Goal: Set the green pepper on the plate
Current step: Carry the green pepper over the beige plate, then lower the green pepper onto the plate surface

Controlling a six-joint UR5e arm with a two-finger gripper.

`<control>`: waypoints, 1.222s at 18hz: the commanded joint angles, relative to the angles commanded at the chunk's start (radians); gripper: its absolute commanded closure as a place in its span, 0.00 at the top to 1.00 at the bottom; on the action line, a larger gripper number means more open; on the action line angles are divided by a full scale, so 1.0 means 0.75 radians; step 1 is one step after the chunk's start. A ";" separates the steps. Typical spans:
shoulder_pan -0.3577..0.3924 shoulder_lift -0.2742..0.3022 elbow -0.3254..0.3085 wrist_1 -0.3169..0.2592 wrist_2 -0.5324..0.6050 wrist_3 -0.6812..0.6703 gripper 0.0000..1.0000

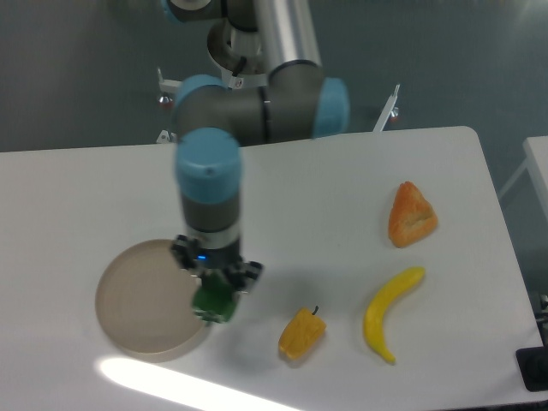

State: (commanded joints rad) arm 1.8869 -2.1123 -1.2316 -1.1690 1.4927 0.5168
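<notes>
Pepper held over the plate's right rim

Green pepper [214,300] is small, lumpy and dark green, with a glossy skin that catches a little light on its upper side; its stem cannot be made out. It hangs clamped in the fingers of the gripper [216,287], which close on it from either side, pointing straight down from the arm's grey and blue wrist. The pepper sits over the right edge of the plate [141,295], partly above the rim and partly above the dish; it does not touch the plate.

The plate is a round, flat, beige-tan dish with a low raised rim, lying on the near left part of the white desk [300,205]. It is several times wider than the pepper.

To the right of the plate, near the front edge, lies a yellow-orange pepper [301,333] with a short dark stem. Further right is a curved banana [387,312], and beyond it, toward the far right, an orange wedge-shaped piece [412,215] whose kind cannot be told. These three lie well apart from the plate.
</notes>
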 joint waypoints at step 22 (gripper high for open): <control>-0.076 -0.037 -0.231 0.207 -0.100 0.180 0.30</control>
State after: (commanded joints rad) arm 1.8300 -2.1399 -1.4051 -1.0140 1.4174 0.6519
